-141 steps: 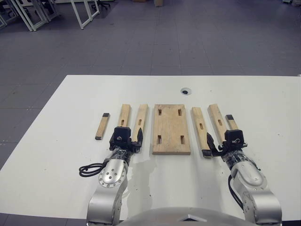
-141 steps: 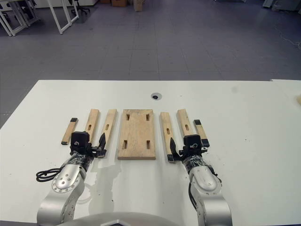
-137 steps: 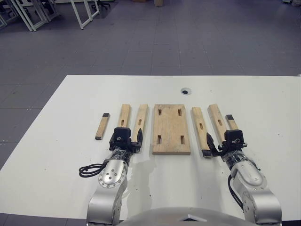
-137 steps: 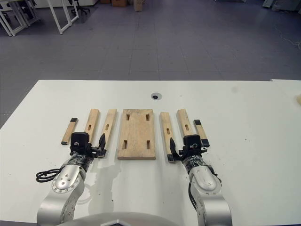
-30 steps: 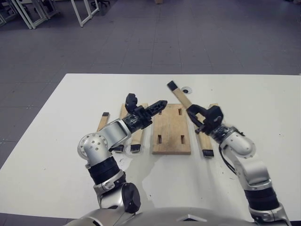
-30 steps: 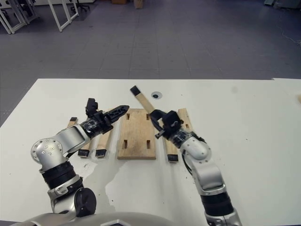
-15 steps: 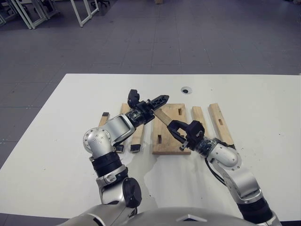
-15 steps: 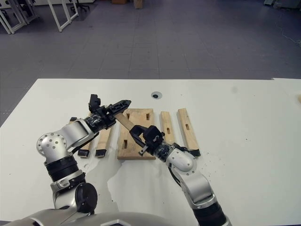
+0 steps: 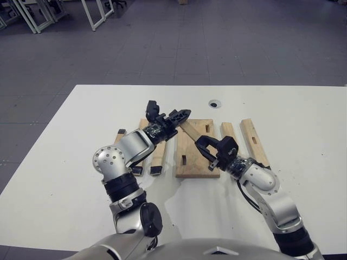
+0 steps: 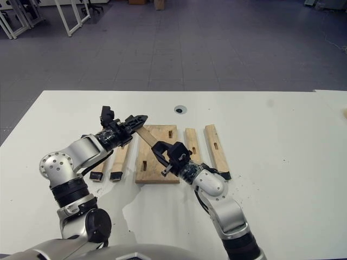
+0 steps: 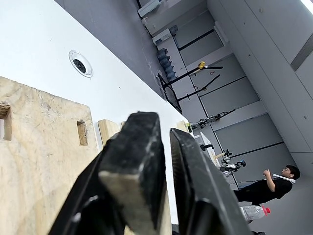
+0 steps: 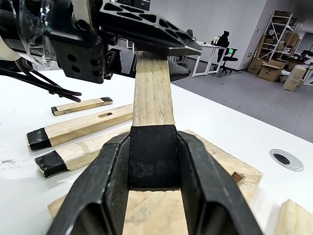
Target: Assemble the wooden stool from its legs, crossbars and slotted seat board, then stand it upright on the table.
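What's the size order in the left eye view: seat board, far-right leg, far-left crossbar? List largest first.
seat board
far-right leg
far-left crossbar, partly hidden, clearly smallest

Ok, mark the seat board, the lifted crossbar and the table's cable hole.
seat board (image 9: 191, 170), left eye view, bare near edge.
crossbar (image 12: 153, 93), right wrist view, bare wood.
cable hole (image 9: 215, 103), left eye view, its centre.

The glossy white counter (image 9: 59, 162) has a small grey round grommet (image 9: 215, 103) with a dark centre. The pale tan slotted wooden seat board (image 9: 191, 169) shows faint grain. The light wooden legs (image 10: 215, 143) have black end caps. The light tan wooden crossbar (image 12: 152, 93) has straight grain. The left tool (image 10: 142, 117) and right tool (image 12: 154, 139) are matte black. The tiled floor (image 9: 227, 49) is dark grey.
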Robot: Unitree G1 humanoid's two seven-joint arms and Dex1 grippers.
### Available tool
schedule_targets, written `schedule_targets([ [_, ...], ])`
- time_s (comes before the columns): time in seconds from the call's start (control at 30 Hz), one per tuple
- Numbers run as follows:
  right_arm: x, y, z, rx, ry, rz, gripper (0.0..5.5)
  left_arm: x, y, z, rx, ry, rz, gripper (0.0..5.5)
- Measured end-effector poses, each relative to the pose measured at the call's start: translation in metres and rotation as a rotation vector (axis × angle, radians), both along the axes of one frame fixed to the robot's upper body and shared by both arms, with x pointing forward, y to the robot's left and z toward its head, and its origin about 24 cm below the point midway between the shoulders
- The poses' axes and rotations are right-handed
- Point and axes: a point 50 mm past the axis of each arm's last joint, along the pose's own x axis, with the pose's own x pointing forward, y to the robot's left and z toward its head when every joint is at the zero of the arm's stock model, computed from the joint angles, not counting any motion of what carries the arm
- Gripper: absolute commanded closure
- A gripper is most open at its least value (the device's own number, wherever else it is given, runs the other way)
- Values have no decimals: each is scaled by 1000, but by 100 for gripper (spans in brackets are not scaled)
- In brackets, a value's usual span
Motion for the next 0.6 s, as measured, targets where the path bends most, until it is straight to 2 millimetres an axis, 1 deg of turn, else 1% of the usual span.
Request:
schedule_targets([
  [0.1, 0, 0, -1, -1, 4, -2, 423, 0, -1, 1, -24, -8, -12, 495],
  [0.3, 0, 0, 0, 5, -5, 0, 423, 0, 0, 4, -46, -8, -23, 498],
  [0.4, -1, 0, 1, 9, -5, 2, 423, -1, 2, 9, -7, -39, -49, 502],
  [0.43, -1, 0, 1, 11, -6, 4, 384, -1, 3, 12, 15, -64, -64, 505],
  [0.47, -1, 1, 2, 33, 13, 10, 360, -1, 4, 15, 38, -89, -79, 507],
  [0.53, -3, -1, -3, 37, 65, 13, 328, 4, 14, 17, 92, -114, -30, 507],
  [0.6, -3, -1, -1, 58, 82, 23, 292, 7, 21, 19, 123, -138, 12, 507],
])
